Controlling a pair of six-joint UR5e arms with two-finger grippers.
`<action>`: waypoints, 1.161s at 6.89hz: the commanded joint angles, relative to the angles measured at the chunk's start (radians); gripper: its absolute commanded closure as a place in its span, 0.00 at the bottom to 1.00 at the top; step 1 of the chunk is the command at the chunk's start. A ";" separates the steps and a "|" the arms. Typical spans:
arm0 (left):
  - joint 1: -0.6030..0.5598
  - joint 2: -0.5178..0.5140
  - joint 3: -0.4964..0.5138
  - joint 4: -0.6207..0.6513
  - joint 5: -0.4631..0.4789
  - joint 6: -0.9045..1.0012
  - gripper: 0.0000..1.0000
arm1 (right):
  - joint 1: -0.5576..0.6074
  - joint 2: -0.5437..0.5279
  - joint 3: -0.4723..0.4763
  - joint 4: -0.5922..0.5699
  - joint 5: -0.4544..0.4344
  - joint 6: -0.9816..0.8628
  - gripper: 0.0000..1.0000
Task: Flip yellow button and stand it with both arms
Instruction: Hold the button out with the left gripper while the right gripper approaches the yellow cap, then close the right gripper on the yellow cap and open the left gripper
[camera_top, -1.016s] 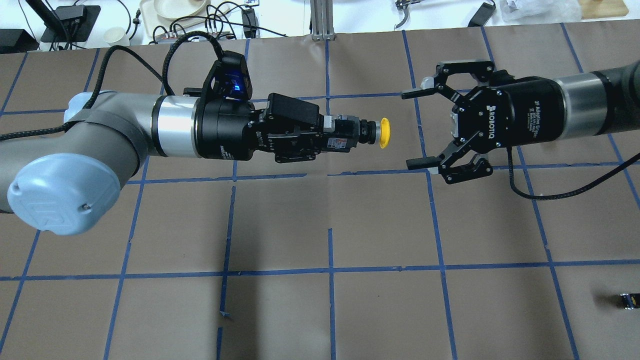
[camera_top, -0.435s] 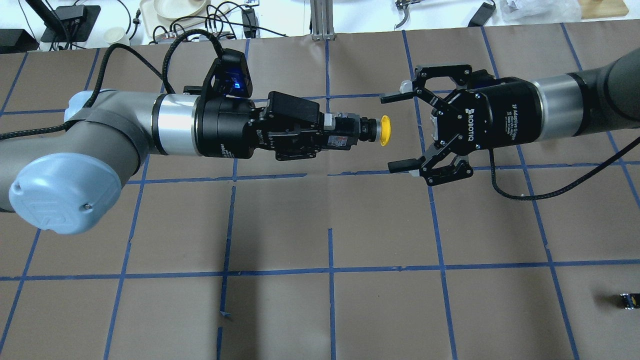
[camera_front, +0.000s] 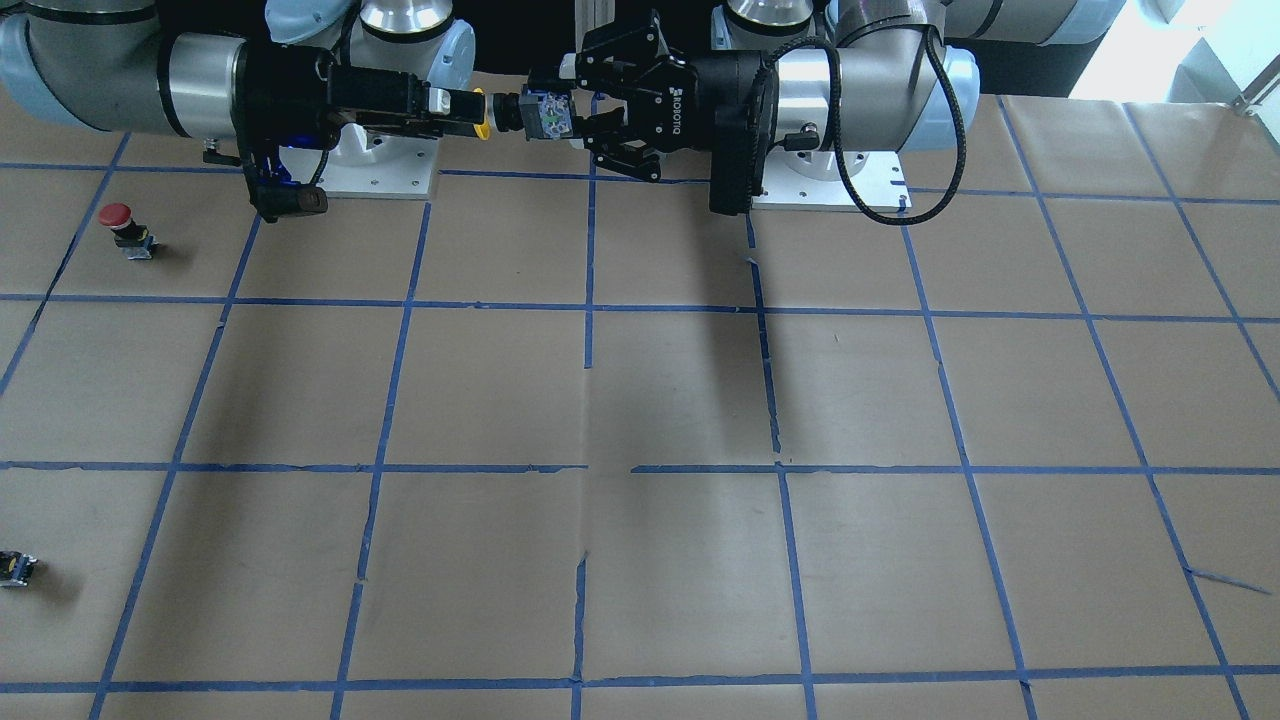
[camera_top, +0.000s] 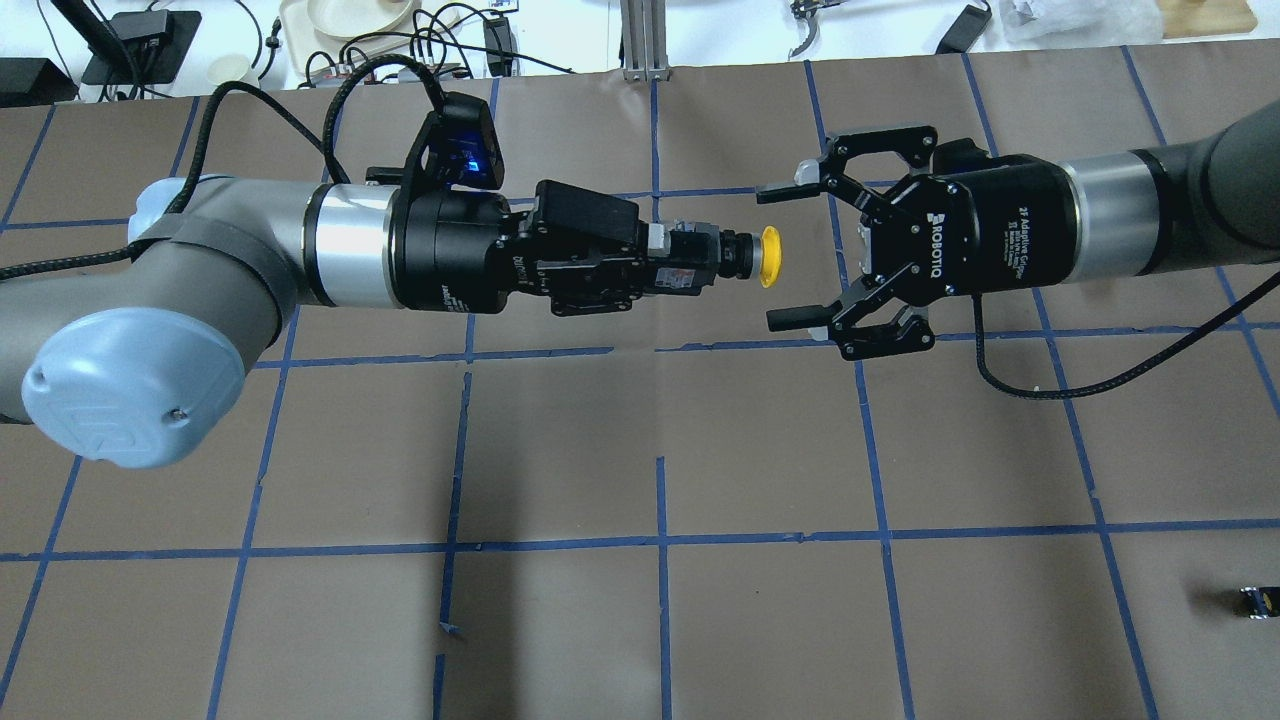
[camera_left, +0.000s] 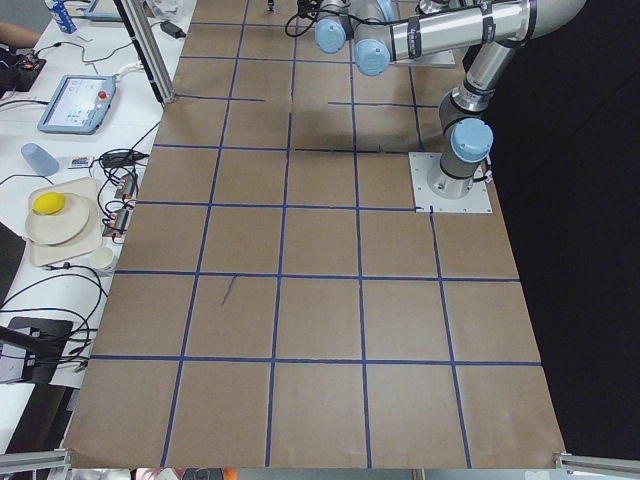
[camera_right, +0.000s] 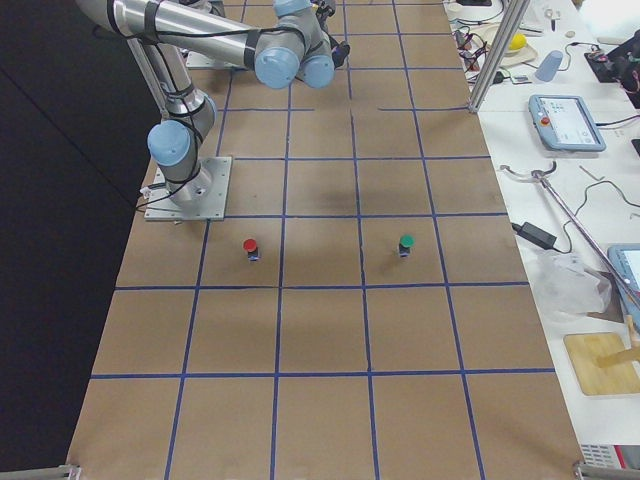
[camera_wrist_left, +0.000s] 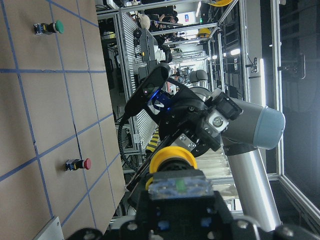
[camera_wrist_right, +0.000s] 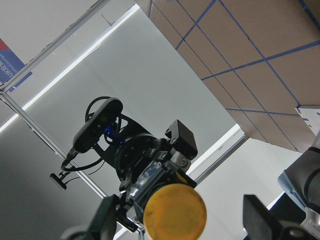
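I see the yellow button (camera_top: 738, 258) held level in the air — round yellow cap facing the right gripper (camera_top: 779, 255), its jaws spread wide; the left gripper (camera_top: 662, 264) is clamped on its grey base.

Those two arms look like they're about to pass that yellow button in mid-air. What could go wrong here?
1. The yellow button is held above the table only by the left hand, at its base; letting go before the open right hand closes would likely drop it.
2. The right hand's fingers reach just the round cap, where a pinch might slip.
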 joint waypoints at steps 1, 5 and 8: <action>0.000 0.001 -0.001 0.002 0.002 0.000 0.89 | 0.000 -0.001 0.005 -0.048 0.006 0.001 0.45; 0.000 0.001 0.002 0.004 0.002 -0.003 0.38 | 0.000 -0.010 0.006 -0.034 0.001 0.012 0.52; 0.002 0.001 0.008 0.004 0.003 -0.018 0.00 | 0.000 -0.009 0.006 -0.034 0.006 0.014 0.57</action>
